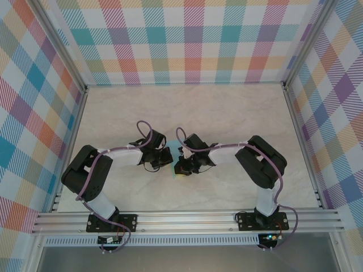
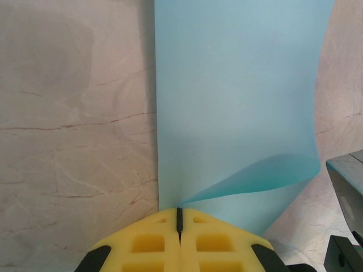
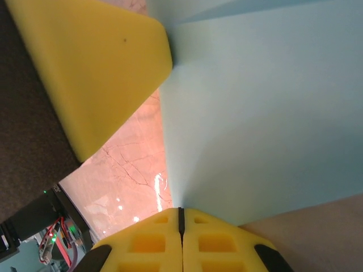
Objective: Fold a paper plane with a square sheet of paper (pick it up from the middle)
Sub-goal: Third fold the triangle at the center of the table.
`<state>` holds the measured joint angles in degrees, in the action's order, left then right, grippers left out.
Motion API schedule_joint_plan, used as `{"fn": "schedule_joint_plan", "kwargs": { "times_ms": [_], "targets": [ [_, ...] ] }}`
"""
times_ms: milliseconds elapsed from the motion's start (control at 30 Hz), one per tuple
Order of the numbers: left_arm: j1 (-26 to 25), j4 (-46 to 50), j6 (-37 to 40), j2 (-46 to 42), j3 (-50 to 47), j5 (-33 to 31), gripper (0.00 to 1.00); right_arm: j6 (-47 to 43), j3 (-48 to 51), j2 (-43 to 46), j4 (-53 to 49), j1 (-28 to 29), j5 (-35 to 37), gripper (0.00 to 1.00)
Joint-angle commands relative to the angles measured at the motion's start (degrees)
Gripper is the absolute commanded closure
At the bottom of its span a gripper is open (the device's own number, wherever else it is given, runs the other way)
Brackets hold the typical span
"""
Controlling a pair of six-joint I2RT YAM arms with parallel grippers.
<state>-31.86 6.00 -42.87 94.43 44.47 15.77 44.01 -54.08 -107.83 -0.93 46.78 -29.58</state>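
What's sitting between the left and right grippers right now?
The square sheet of paper. In the wrist views the left gripper and the right gripper are each shut on it, and it bridges them.

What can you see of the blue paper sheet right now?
The square sheet of paper is thin, plain light blue and matte. It is not flat: one part curls over in a soft bend. Both yellow-padded end effectors are shut on it, the left end effector and the right end effector, holding it between the arms over the marbled table.
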Motion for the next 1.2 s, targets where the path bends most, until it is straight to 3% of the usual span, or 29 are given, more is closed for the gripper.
{"fn": "schedule_joint_plan", "kwargs": {
  "times_ms": [0,267,467,667,1000,1167],
  "targets": [
    [-0.40,3.93,-0.54,0.39,-1.45,-4.06,0.97,-1.75,-0.12,0.54,-2.39,1.38,-0.78,0.95],
    [-0.40,4.02,-0.46,0.22,-1.49,-4.03,0.97,-1.21,-0.41,-2.24,-5.91,1.38,2.38,0.95],
    [-0.41,4.02,-0.48,0.22,-1.52,-4.19,0.97,-1.86,-0.23,2.09,-3.93,1.67,0.52,0.95],
    [-0.44,3.93,-0.58,0.25,-1.50,-4.17,0.97,-1.15,-0.58,-1.72,-3.42,1.72,-0.39,0.95],
    [-0.40,4.37,-0.44,0.02,-1.49,-4.17,0.97,-1.12,-1.37,5.11,-3.36,0.51,5.76,0.94],
    [-0.40,4.39,-0.23,0.00,-1.41,-4.08,0.97,-1.32,-2.74,3.32,-4.13,-0.85,7.28,0.94]
  ]
}}
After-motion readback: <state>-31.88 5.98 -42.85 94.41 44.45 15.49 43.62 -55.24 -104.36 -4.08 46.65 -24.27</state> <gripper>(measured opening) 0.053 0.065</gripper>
